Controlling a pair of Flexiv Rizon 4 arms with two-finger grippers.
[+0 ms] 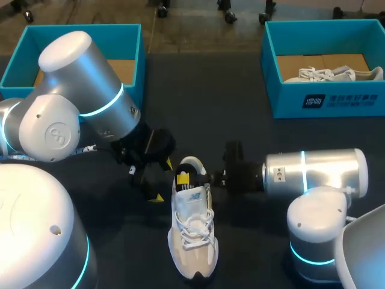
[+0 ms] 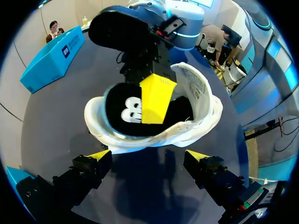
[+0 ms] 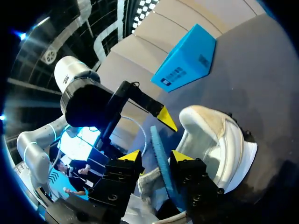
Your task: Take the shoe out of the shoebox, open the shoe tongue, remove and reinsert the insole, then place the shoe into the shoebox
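On the tabletop (image 1: 204,102), near edge, middle: shoe (image 1: 192,235), toe nearest. Left gripper (image 2: 148,155) spread, empty, beside heel. Right gripper (image 3: 155,157) at the opening, insole (image 3: 160,142) edge in it; clamped or not, can't tell. Risk: nothing pins the shoe, so it drags and the insole buckles.

left pincer (image 2: 148,156), right pincer (image 3: 156,157) hem shoe (image 1: 192,241) heel; toe free.

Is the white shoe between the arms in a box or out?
Out. The shoe sits sole down on the dark table, apart from the left box and the right box, both at the far edge.
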